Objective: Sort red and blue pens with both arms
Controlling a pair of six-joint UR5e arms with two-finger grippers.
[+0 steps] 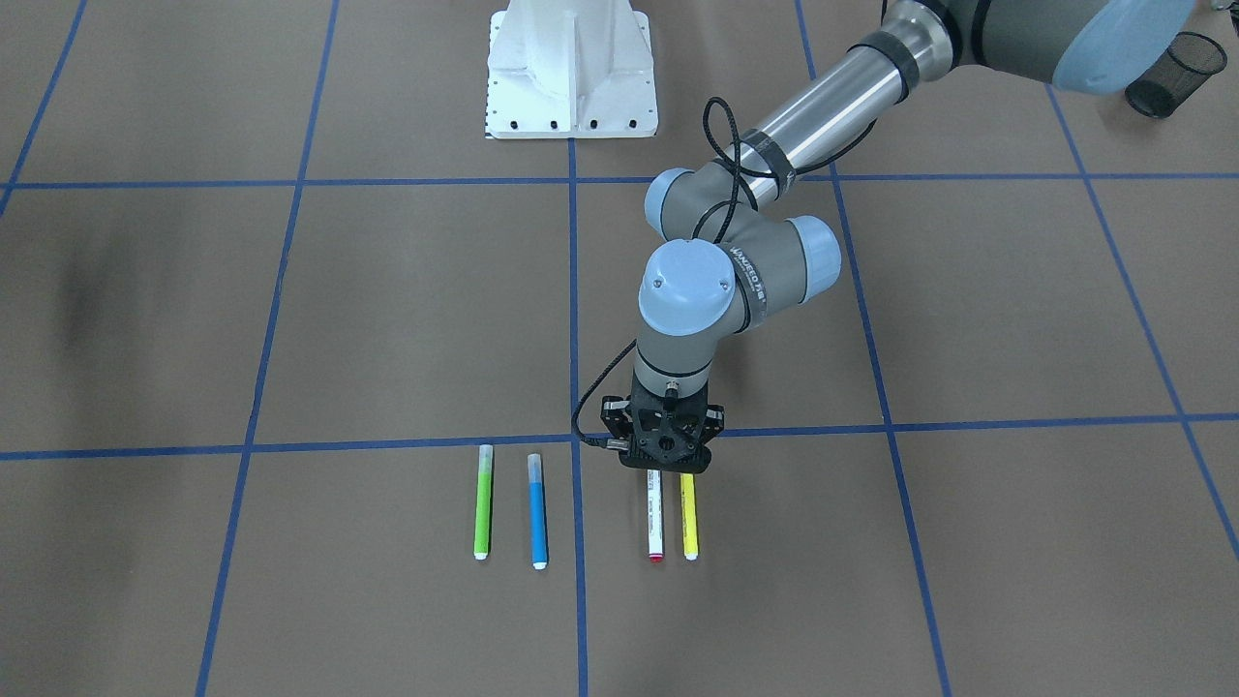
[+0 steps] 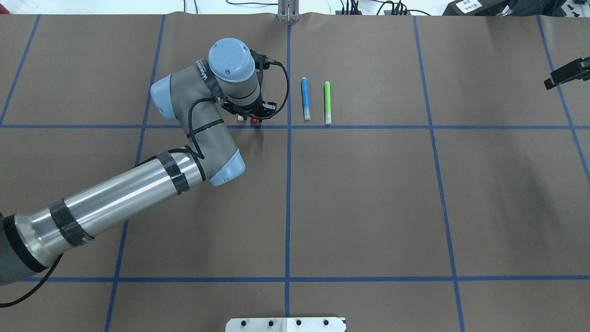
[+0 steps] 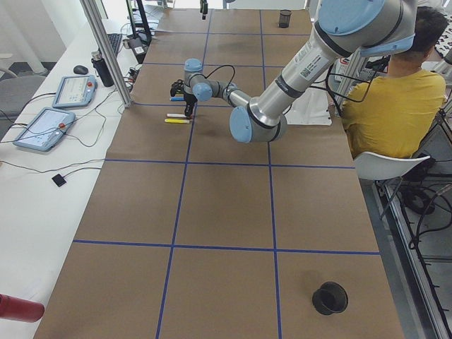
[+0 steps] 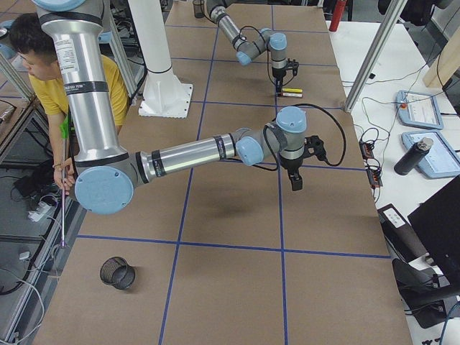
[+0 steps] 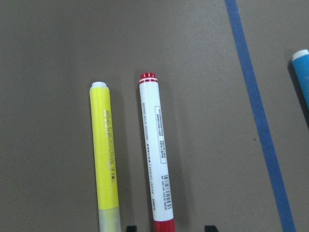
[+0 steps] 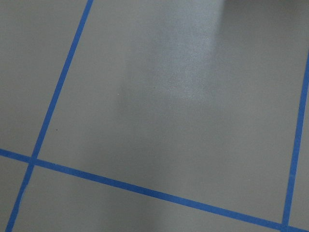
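Out at the far side of the desk (image 1: 871,581), my left end effector (image 5: 170,228) hovers with jaws apart, straddling the cap end of the red pen (image 5: 157,154) (yellow marker (image 5: 105,154) just beside, so clearance is tight). It's light, stiff, round plastic and probably slick, so I'd pinch the barrel near the cap. Across the tape line lies the blue pen (image 1: 537,513). I can't tell the jaw state of the right end effector (image 4: 296,181).

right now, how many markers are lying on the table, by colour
green marker: 1
blue marker: 1
white marker with red cap: 1
yellow marker: 1
total: 4
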